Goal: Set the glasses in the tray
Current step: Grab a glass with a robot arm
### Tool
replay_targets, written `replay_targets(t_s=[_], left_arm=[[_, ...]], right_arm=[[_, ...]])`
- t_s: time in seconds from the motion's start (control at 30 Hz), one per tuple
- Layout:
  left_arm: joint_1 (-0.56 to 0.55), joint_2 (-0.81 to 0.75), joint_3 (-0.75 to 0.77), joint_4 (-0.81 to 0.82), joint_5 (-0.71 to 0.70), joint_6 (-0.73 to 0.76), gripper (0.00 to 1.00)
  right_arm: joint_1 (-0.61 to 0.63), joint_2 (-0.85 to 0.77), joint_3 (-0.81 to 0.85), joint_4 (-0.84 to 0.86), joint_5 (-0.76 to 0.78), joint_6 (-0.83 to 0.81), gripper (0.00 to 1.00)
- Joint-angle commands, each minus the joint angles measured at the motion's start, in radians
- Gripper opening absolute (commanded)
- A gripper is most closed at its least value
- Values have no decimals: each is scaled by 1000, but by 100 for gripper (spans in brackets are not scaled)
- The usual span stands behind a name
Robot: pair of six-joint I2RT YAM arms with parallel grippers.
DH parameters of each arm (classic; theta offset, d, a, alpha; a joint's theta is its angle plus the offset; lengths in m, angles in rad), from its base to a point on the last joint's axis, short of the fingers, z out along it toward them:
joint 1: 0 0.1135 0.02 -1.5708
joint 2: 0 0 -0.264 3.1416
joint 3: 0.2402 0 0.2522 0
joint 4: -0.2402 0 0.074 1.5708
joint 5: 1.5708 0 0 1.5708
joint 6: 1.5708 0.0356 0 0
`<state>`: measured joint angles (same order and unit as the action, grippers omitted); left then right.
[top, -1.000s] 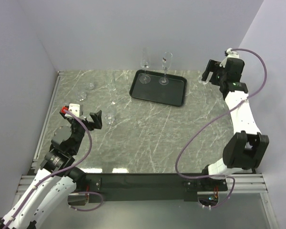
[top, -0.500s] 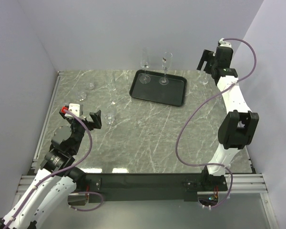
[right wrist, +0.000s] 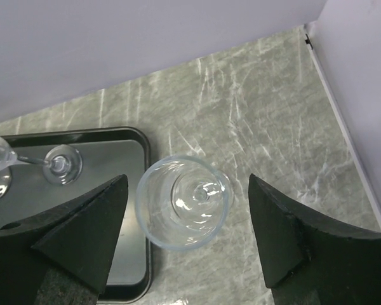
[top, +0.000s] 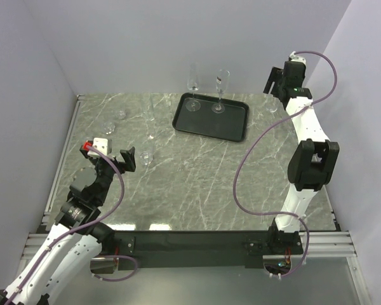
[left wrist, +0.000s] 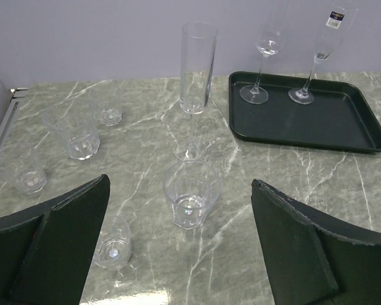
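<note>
The black tray (top: pixel 233 124) lies at the back centre with two stemmed flutes (top: pixel 193 89) (top: pixel 221 93) standing in it; it also shows in the left wrist view (left wrist: pixel 330 124). My right gripper (top: pixel 271 86) is open, above a stemmed wine glass (right wrist: pixel 184 202) that stands on the table just right of the tray (right wrist: pixel 124 190); its fingers are either side of the glass and apart from it. My left gripper (top: pixel 115 156) is open and empty, facing a short tumbler (left wrist: pixel 190 194). A tall flute (left wrist: pixel 195 82) stands on the table behind it.
Several small tumblers stand at the left: one large (left wrist: pixel 79 130), smaller ones (left wrist: pixel 108 113) (left wrist: pixel 22 168) (left wrist: pixel 112 243). Walls close the back and both sides. A metal rail (top: pixel 63 159) runs along the table's left edge.
My right arm has stretched toward the back and its gripper has moved left to sit over the wine glass beside the tray. The left arm has not moved.
</note>
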<state>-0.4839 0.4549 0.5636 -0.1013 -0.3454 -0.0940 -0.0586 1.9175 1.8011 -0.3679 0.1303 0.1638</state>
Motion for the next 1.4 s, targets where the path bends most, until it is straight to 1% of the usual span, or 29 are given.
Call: replay_targets(t_s=[0.0, 0.13, 0.33, 0.37, 0.43, 0.47, 0.53, 0.6, 0.63, 0.73, 0.77, 0.83, 1.03, 1.27, 1.3, 1.37], left_arm=[[8, 4, -1, 41, 8, 7, 99], [10, 2, -1, 43, 5, 8, 99], [10, 7, -1, 43, 8, 8, 100], [11, 8, -1, 43, 9, 8, 99], [13, 10, -1, 45, 9, 8, 100], [14, 8, -1, 43, 9, 8, 99], [13, 10, -1, 43, 9, 7, 99], [15, 8, -1, 45, 9, 8, 99], [15, 7, -1, 45, 11, 8, 99], [16, 7, -1, 43, 13, 8, 99], [16, 8, -1, 43, 14, 8, 99], [16, 8, -1, 45, 14, 7, 99], [18, 4, -1, 41, 20, 7, 100], [18, 1, -1, 41, 22, 7, 99], [18, 1, -1, 43, 22, 7, 99], [16, 1, -1, 41, 23, 5, 99]], right_arm=[[6, 12, 56, 11, 45, -10, 82], [6, 18, 58, 11, 40, -18, 78], [8, 14, 52, 14, 26, -30, 65], [6, 12, 52, 14, 22, -33, 59], [8, 6, 47, 14, 14, -36, 53], [6, 3, 44, 15, 6, -38, 48], [9, -11, 29, 21, 2, -46, 44], [8, -29, 15, 33, -1, -55, 37], [8, -35, 3, 37, -4, -58, 31], [8, -70, -26, 52, -9, -67, 25], [9, -78, -34, 56, -9, -67, 20], [9, -107, -52, 70, -6, -67, 16], [19, -173, -89, 96, 2, -69, 15], [54, -241, -118, 122, 12, -78, 14], [78, -244, -118, 121, 17, -79, 14], [89, -253, -115, 124, 19, -84, 13]])
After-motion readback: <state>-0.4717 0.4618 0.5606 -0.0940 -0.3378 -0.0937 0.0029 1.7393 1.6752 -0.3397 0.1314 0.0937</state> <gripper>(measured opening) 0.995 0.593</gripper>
